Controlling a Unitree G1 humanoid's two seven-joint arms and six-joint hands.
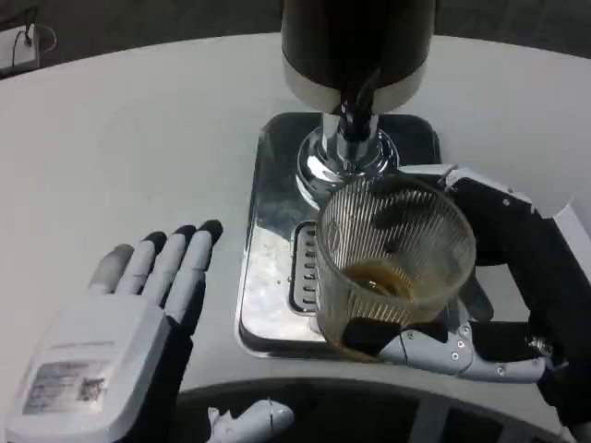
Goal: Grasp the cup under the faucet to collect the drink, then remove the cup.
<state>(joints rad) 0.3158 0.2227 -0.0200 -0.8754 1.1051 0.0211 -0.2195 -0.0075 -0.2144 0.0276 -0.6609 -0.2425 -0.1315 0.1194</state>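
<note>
A clear ribbed glass cup (395,263) with a little amber drink at its bottom is lifted above the steel drip tray (268,240). My right hand (503,305) grips it, thumb across the near lower side and fingers wrapped round the far right side. The cup sits just in front of and below the dispenser's faucet (353,106), to the right of the tray's slotted grate. My left hand (138,323) hovers over the white table left of the tray, palm down, fingers straight and close together, holding nothing.
The black and chrome drink dispenser (355,55) stands at the back of the tray on a chrome foot (334,166). The white round table (138,148) spreads left and behind. A white box with a cable (20,46) lies at the far left edge.
</note>
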